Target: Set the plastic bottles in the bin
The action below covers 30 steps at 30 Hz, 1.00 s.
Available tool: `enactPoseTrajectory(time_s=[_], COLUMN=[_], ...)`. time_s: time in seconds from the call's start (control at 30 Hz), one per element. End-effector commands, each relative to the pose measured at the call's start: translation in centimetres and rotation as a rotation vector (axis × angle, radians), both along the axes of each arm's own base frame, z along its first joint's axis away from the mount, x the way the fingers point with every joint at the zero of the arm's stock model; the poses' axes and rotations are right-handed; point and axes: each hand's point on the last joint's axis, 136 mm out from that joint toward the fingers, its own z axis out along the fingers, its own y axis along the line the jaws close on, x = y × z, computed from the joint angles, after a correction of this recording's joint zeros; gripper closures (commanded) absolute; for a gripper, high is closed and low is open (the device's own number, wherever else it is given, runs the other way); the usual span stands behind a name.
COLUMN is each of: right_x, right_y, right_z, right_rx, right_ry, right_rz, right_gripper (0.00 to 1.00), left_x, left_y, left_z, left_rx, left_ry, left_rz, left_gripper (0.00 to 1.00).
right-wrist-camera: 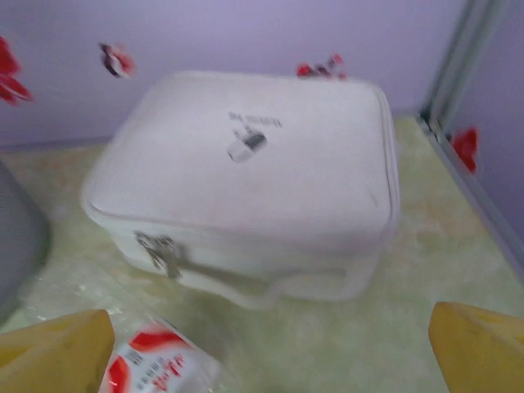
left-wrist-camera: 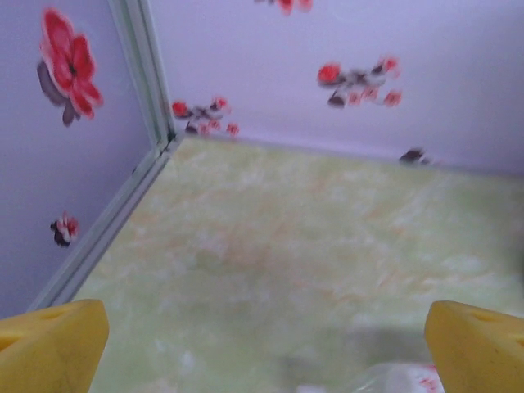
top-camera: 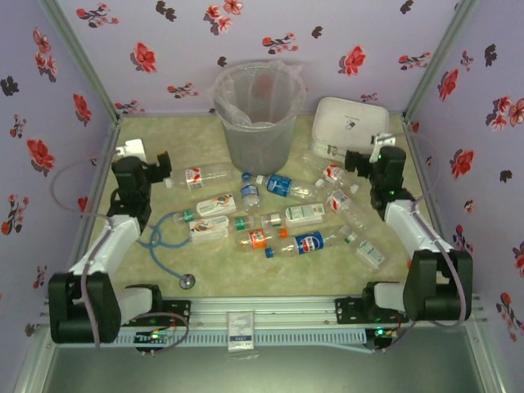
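The bin (top-camera: 258, 115) stands at the back wall, and the bottles (top-camera: 278, 214) lie scattered on the table in front of it. Left of the bin, the left gripper (left-wrist-camera: 262, 344) is spread wide, holding nothing. Right of the bin, the right gripper (right-wrist-camera: 270, 344) is spread just as wide, facing the case (right-wrist-camera: 246, 180).

Upright at the middle of the worktop's (top-camera: 184, 139) far edge: the bin (top-camera: 255, 141), a tall, tapered, translucent grey-white bucket, open-topped, lined with a clear plastic bag spilling over the rim. Strewn on their sides across the worktop's middle, nearly from left edge to right, just in front of the bin: the plastic bottles (top-camera: 309, 242), about a dozen, small and clear, labelled red, blue, green or white.
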Motion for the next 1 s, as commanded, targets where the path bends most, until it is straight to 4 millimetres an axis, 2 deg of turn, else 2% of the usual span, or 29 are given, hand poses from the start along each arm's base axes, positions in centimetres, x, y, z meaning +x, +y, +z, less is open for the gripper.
enactPoseTrajectory(time_s=[0.0, 0.07, 0.23, 0.4, 0.5, 0.7, 0.8, 0.97], right_x=[-4.1, -4.1, -2.2, -0.5, 0.7, 2.8, 3.6, 4.1], right_y=[1.9, 2.1, 3.9, 7.2, 8.4, 9.0, 8.8, 8.9], right_z=[-5.5, -5.9, -6.4, -9.7, -11.7, -14.2, -15.4, -16.7], right_rx=[-0.076, -0.120, -0.125, -0.191, -0.198, -0.248, -0.253, -0.262], right_ry=[0.399, 0.493, 0.574, 0.674, 0.729, 0.760, 0.770, 0.774], right_rz=[0.181, 0.237, 0.359, 0.478, 0.505, 0.490, 0.470, 0.470], right_gripper=[0.04, 0.11, 0.15, 0.12, 0.06, 0.06, 0.08, 0.20], left_x=[-3.8, -5.3, -8.4, -10.3, -11.2, -11.9, -11.8, -11.8], left_y=[-3.0, -4.5, -7.6, -9.5, -10.1, -10.2, -10.2, -10.3], left_z=[-4.5, -5.0, -5.5, -5.5, -5.6, -4.7, -4.2, -4.1], left_rx=[-0.096, -0.091, -0.139, -0.198, -0.224, -0.234, -0.241, -0.243], left_ry=[0.316, 0.389, 0.477, 0.488, 0.499, 0.485, 0.466, 0.455], left_rz=[-0.100, -0.155, -0.251, -0.297, -0.313, -0.321, -0.322, -0.326], left_gripper=[0.00, 0.00, 0.02, 0.03, 0.04, 0.04, 0.04, 0.05])
